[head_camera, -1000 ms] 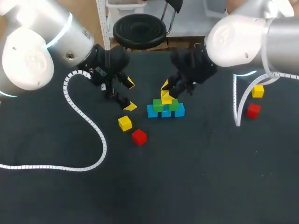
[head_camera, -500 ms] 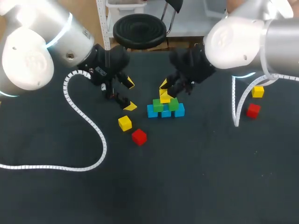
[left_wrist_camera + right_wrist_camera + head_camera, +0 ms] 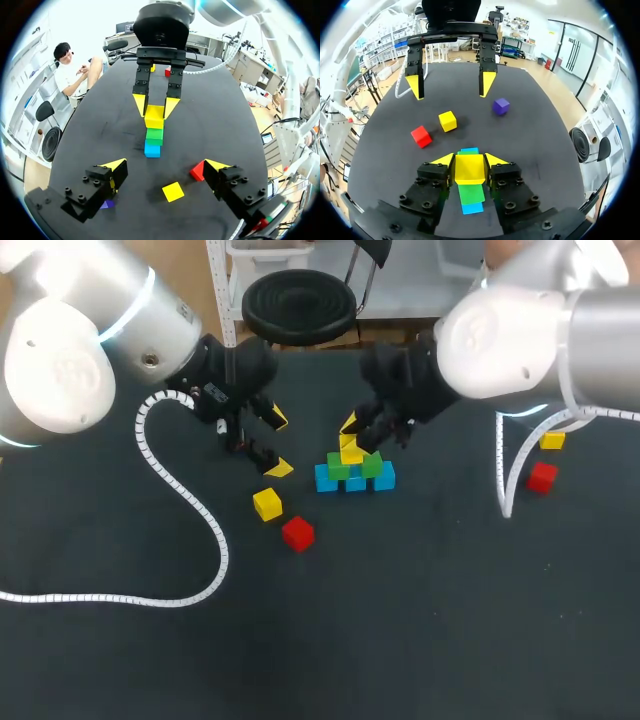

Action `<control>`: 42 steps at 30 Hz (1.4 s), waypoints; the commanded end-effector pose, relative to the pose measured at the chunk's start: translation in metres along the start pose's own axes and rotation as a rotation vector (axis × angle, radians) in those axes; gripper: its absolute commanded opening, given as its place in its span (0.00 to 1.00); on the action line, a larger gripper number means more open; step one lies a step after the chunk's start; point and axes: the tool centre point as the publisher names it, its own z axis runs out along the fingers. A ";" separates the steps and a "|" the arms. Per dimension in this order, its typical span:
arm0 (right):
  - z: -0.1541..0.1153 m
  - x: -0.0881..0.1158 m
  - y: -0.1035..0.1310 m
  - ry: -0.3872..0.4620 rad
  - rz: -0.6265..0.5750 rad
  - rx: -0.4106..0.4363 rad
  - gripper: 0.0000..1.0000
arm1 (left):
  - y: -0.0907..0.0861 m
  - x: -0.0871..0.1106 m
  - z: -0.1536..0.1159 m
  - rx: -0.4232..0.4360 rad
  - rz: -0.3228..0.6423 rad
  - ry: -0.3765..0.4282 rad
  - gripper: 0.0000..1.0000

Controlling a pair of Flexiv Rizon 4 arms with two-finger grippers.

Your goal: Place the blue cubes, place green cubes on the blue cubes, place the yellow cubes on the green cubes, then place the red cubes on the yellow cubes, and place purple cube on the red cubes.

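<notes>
Right wrist view, yellow layer under way: my right gripper is clamped on a yellow cube directly over the green cubes, which sit on the blue cubes; whether the cube is fully seated I cannot tell. I judge the next move to be a gentle release and a straight lift, so the stack is not nudged. My right arm reaches in past the middle, wrist bent down over the stack; my left gripper hangs just beside it, fingers spread and empty; a spare yellow cube, a red cube and the purple cube wait nearby.
</notes>
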 end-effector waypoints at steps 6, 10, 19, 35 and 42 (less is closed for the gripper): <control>0.000 0.005 0.005 -0.034 -0.009 0.019 0.00 | 0.000 0.001 0.000 0.000 0.002 -0.002 1.00; 0.000 0.005 0.006 -0.036 -0.012 0.023 0.00 | 0.000 0.001 0.000 0.000 0.002 -0.002 1.00; -0.004 0.003 0.004 -0.030 -0.030 0.027 0.00 | 0.000 0.001 0.000 0.000 0.002 -0.002 1.00; -0.007 0.001 0.005 -0.013 -0.037 0.029 0.00 | 0.000 0.001 0.000 0.000 0.002 -0.002 1.00; -0.006 0.003 0.006 -0.014 -0.033 0.028 0.00 | 0.000 0.001 0.000 0.000 0.002 -0.002 1.00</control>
